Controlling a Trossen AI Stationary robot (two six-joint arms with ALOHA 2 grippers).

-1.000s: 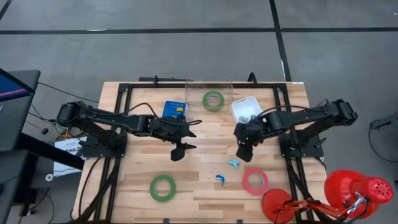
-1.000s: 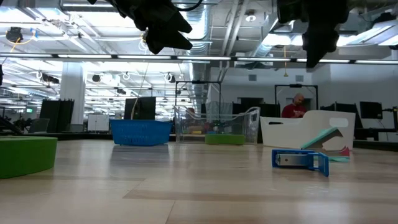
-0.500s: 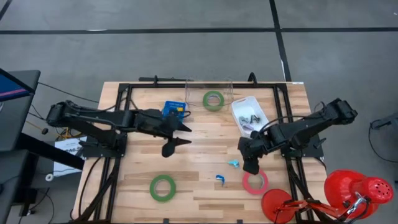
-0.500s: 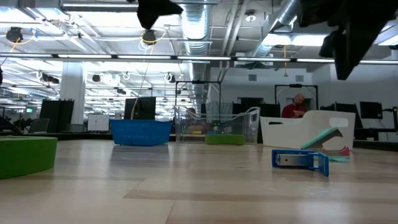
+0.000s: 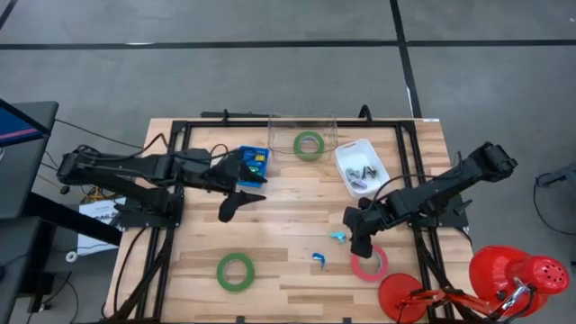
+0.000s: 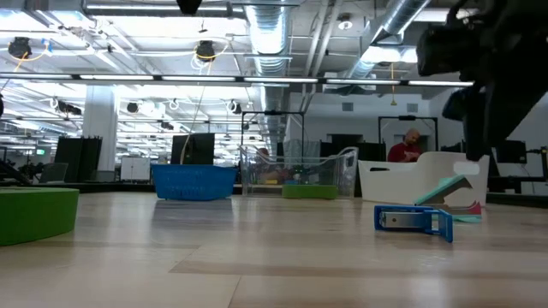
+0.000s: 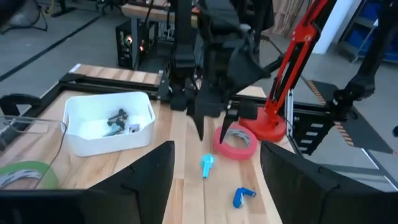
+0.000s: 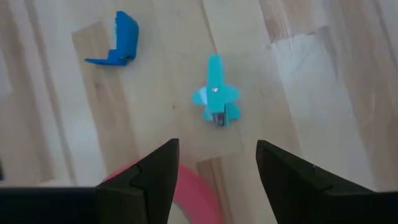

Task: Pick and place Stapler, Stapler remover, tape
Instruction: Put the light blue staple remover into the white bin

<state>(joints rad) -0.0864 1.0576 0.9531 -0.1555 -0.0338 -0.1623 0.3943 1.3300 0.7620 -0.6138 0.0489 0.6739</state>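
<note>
The table [image 5: 297, 202] carries 3 tape rolls: a green roll [image 5: 235, 271] well away from both grippers, a second green roll [image 5: 309, 144] inside the clear bin [image 5: 302, 135] at the far edge, and a red roll [image 5: 370, 263] directly under the right gripper [image 5: 360, 245].

That gripper hangs low with its fingers spread and empty; the wrist view shows the red roll's rim between them and the cyan remover [image 8: 215, 93] just ahead. The blue stapler [image 8: 115, 45] lies farther ahead and to one side.

The left gripper [image 5: 236, 203] waits apart from all of this, beside the blue tray [image 5: 253, 158], its fingers parted and holding nothing.

The step in hand looks like a pick by the right gripper — remover or red roll, I cannot tell which. For the remover, it should move forward until the small piece sits centred between the fingers, then descend straight and close across its narrow body, keeping clear of the roll's rim.

The white bin [image 5: 360, 166], already holding small dark items, seems the likely drop.
</note>
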